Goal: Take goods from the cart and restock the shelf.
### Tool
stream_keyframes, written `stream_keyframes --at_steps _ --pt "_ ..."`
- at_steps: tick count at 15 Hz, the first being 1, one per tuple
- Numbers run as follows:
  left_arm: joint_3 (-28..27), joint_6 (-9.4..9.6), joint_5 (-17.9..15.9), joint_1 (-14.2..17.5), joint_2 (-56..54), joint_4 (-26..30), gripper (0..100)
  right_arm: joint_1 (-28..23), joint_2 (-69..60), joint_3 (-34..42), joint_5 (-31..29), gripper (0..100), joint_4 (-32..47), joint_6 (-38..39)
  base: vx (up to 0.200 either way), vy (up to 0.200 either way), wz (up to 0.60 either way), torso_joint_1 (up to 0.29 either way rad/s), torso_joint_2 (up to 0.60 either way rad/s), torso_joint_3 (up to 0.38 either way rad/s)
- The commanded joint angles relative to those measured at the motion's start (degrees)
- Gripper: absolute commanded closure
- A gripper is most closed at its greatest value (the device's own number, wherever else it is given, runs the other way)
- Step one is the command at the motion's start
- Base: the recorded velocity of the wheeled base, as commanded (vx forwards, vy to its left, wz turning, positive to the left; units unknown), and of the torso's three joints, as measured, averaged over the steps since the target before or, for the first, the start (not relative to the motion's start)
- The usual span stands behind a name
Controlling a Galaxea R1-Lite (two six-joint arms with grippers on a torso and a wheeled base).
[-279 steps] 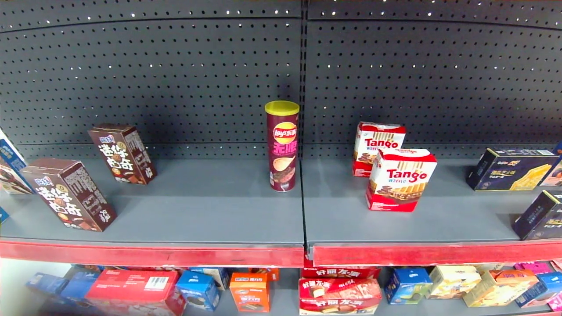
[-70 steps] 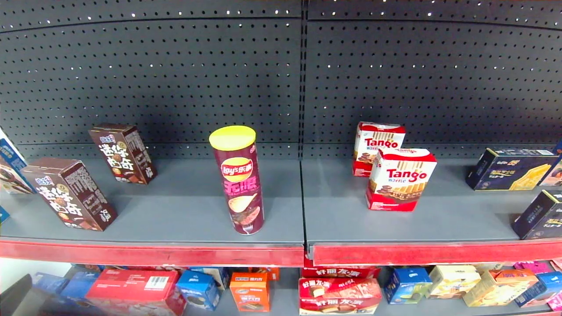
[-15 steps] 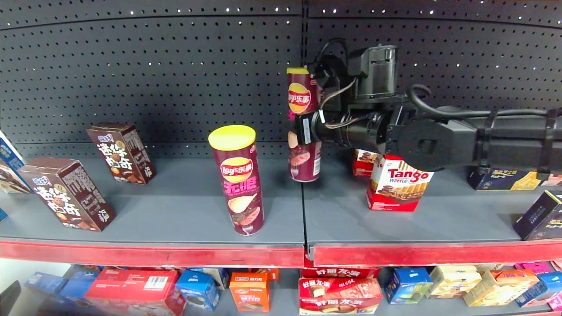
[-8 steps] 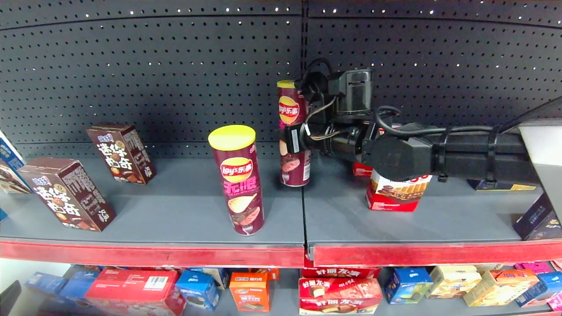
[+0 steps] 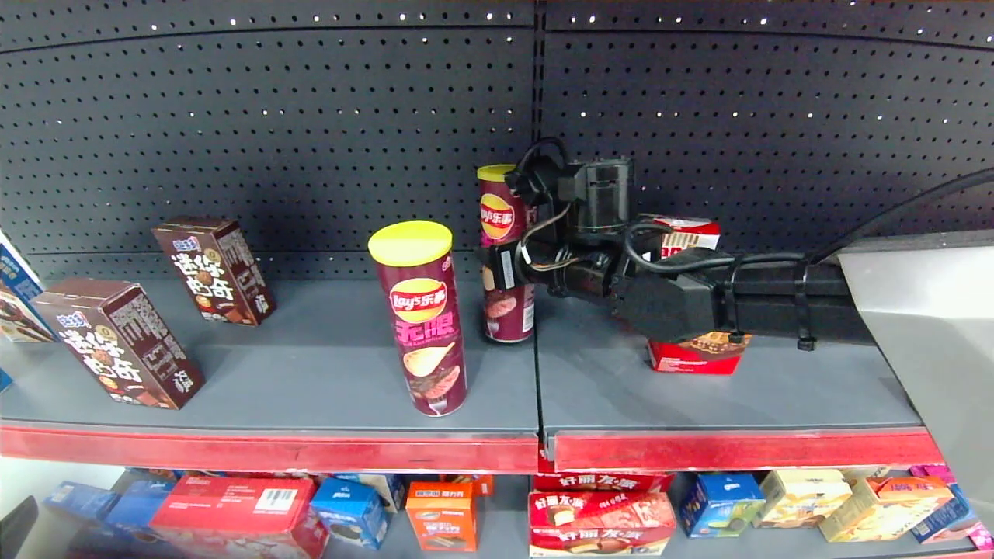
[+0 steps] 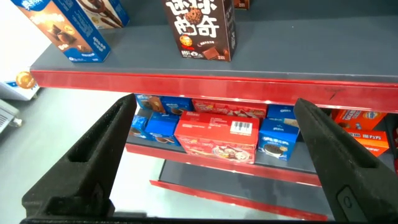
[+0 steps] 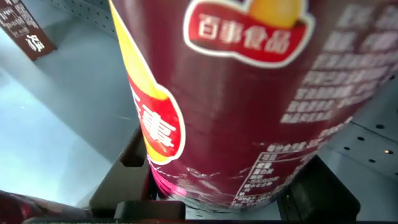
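My right arm (image 5: 776, 301) covers most of the front wafer box (image 5: 696, 357), leaving its red base in sight, and the lower part of the rear wafer box (image 5: 687, 230). In the right wrist view the chip can (image 7: 249, 93) runs past the top and right edges. The blue box (image 5: 11, 273) is cut by the head view's left edge.

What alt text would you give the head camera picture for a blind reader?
A robot's right gripper holds a dark red chip can upright, low over a grey store shelf, behind a matching can standing near the front edge. Brown boxes stand to the left; a red-and-white box sits right, partly behind the arm.
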Motion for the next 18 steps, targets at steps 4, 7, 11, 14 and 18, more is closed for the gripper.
stream_keyframes --at_steps 4,7,11,14,18 --pt "0.4 0.08 0.0 0.0 0.0 0.0 0 0.0 2.3 -0.8 -0.1 100 -2.3 0.0 0.000 0.000 0.00 0.000 0.00 0.000" --pt "0.5 0.08 0.0 -0.1 -0.1 0.0 0 0.0 3.0 -1.3 -0.1 100 -3.4 0.0 0.000 0.000 0.00 0.000 0.00 0.000" --pt "1.0 0.08 0.0 -0.1 -0.1 0.0 0 -0.7 5.5 -4.8 -0.2 100 -3.4 -1.4 0.000 0.000 0.00 0.000 0.00 0.000" --pt "1.7 0.08 0.0 -0.1 0.0 -0.1 0 -1.2 6.2 -4.9 -0.2 100 -3.8 -2.2 0.000 0.000 0.00 0.000 0.00 0.000" --pt "1.9 0.08 0.0 -0.1 -0.2 -0.1 0 -1.2 6.2 -4.9 -0.3 100 -3.8 -2.2 0.000 0.000 0.00 0.000 0.00 0.000"
